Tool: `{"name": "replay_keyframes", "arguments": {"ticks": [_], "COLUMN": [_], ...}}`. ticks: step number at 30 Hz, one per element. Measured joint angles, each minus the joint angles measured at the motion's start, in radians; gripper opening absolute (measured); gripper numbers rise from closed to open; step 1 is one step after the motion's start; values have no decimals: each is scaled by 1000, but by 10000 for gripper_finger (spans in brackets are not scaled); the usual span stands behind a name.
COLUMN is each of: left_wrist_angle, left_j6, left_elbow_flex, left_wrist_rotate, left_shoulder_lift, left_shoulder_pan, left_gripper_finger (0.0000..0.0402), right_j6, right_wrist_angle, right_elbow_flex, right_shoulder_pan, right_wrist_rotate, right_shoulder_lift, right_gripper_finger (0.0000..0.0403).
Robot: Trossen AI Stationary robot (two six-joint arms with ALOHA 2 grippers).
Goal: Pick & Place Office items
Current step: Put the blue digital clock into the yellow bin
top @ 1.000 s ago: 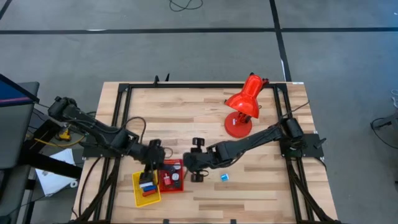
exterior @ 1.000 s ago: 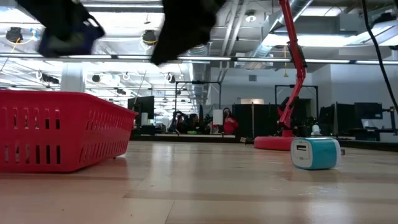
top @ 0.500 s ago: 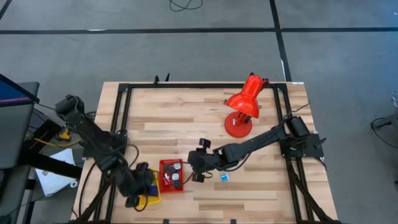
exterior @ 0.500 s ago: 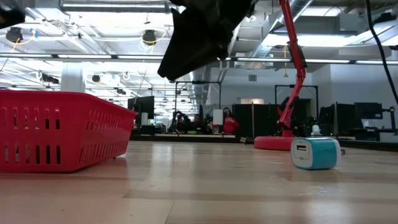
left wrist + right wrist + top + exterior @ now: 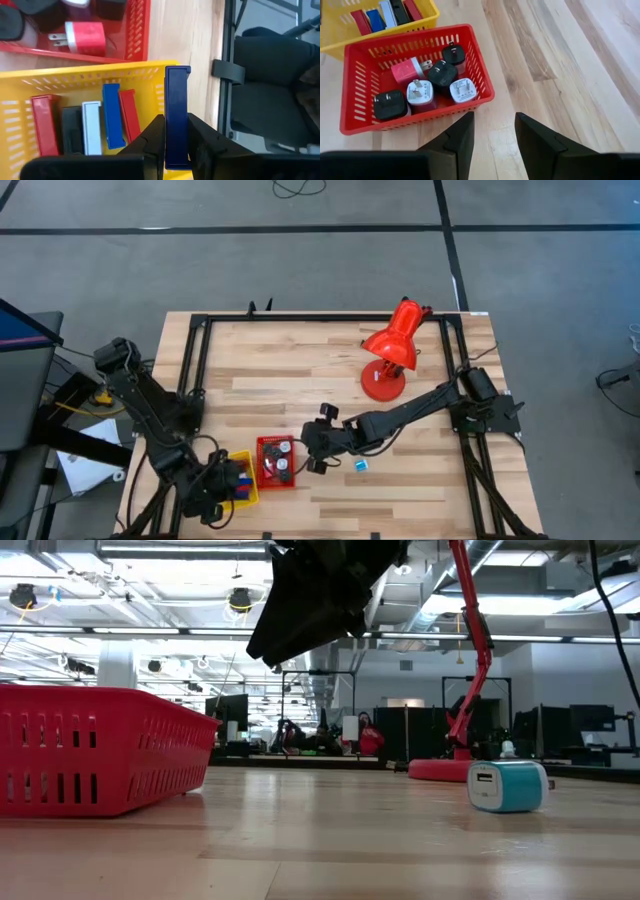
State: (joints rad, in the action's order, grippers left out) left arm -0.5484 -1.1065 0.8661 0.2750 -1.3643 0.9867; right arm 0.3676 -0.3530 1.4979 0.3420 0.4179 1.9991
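Note:
My left gripper [image 5: 226, 484] [image 5: 175, 121] hangs over the near left corner of the yellow tray [image 5: 244, 481] [image 5: 75, 76], shut on a dark blue stick [image 5: 176, 95]. Red, black, white and blue sticks [image 5: 92, 127] lie flat in that tray. My right gripper [image 5: 313, 442] [image 5: 493, 134] is open above the table, just right of the red tray [image 5: 275, 463] [image 5: 417, 116]. Several plug blocks [image 5: 435, 77], black, pink and white, rest on the red tray's floor. A teal and white charger block [image 5: 361, 465] [image 5: 507, 786] sits on the bare wood. My left gripper pinches the dark blue stick between its two fingers [image 5: 154, 134], coming from above and pointing down. The stick lies along the fingers, and its free end [image 5: 177, 71] sticks out past their tips. It is lifted clear over the yellow tray's rim.
A large red desk lamp [image 5: 391, 348] stands on the far right of the table; its base [image 5: 448, 769] is behind the charger. A black frame [image 5: 195, 360] borders the table. Bare wood lies between the red tray and the charger.
My left arm has swung from over the far end of the yellow tray toward the near left edge of the table, keeping the blue stick in its shut fingers, and has left the low view. My right gripper has stayed beside the red tray, shifting only slightly.

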Motion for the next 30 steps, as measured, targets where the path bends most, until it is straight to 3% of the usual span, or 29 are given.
{"name": "replay_keyframes", "arguments": {"ticks": [6,19,30], "left_wrist_angle": [-9,63,81], "left_j6": [-29,-82,-88], "left_elbow_flex": [-3,-45,-45], "left_wrist_rotate": [59,58,51], "left_shoulder_lift": [-11,-28,-118], "left_shoulder_pan": [14,40,40], "left_gripper_finger": [48,50,50], "right_j6": [7,26,26], "right_wrist_angle": [-1,-9,-5], "right_elbow_flex": [0,0,0], "right_shoulder_pan": [6,5,5], "right_wrist_rotate": [-1,-1,-1], "right_shoulder_lift": [1,1,1], "right_gripper_finger": [133,133,134]}}
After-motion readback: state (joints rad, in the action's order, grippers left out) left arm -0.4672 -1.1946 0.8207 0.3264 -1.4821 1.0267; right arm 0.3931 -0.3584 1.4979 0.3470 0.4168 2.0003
